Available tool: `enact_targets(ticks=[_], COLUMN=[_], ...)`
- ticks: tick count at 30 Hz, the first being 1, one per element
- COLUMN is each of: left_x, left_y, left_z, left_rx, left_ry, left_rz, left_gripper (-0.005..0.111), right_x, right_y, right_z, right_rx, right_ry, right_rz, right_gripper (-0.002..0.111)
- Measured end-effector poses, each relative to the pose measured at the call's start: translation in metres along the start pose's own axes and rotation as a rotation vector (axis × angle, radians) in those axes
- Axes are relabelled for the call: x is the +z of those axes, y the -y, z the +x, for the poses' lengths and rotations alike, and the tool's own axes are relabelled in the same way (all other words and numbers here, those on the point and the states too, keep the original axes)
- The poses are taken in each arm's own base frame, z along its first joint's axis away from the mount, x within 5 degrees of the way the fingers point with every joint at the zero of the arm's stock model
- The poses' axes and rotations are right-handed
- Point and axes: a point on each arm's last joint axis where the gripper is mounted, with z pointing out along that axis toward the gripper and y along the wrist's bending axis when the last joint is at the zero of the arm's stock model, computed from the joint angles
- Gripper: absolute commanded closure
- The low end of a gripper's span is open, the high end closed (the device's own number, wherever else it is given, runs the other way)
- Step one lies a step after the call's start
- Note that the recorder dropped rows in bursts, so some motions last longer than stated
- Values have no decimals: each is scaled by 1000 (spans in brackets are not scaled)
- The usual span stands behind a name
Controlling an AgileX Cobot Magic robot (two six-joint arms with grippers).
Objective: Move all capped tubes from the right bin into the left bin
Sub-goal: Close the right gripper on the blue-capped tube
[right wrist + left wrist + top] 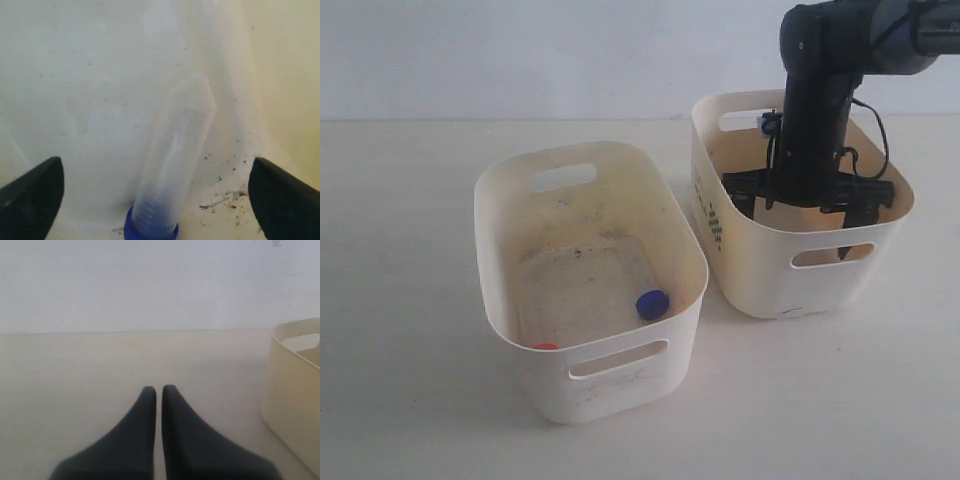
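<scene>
Your left gripper [156, 390] is pinched together, empty, over the table [75, 370]. The left bin [500, 250] holds a blue-capped tube [652, 304] and an orange-red-capped tube [546, 346]. Inside the right bin [770, 270], your right gripper [156, 167] is spread wide either side of a second blue-capped tube [175, 150], not touching it.
</scene>
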Motion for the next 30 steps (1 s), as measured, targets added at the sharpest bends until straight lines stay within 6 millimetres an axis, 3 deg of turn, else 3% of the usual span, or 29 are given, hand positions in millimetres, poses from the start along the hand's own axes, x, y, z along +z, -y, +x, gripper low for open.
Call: enact_targets(ticks=[4, 9, 11, 14, 21, 30], left_x=[0, 0, 0, 0, 0, 0], left_y=[0, 0, 0, 0, 0, 0], left_z=[0, 0, 0, 0, 0, 0], left_rx=[0, 0, 0, 0, 0, 0], left_ry=[0, 0, 0, 0, 0, 0], left_rz=[0, 0, 0, 0, 0, 0], left_gripper=[102, 102, 102, 102, 102, 102], right_x=[18, 22, 27, 33, 34, 31], right_y=[-3, -4, -4, -8, -11, -11], right_z=[-1, 0, -1, 0, 1, 2], right_rx=[8, 13, 13, 34, 43, 16], right_ry=[-47, -60, -70, -101, -126, -121], right_rz=[7, 5, 10, -24, -41, -48], right_gripper=[16, 17, 29, 61, 106, 108])
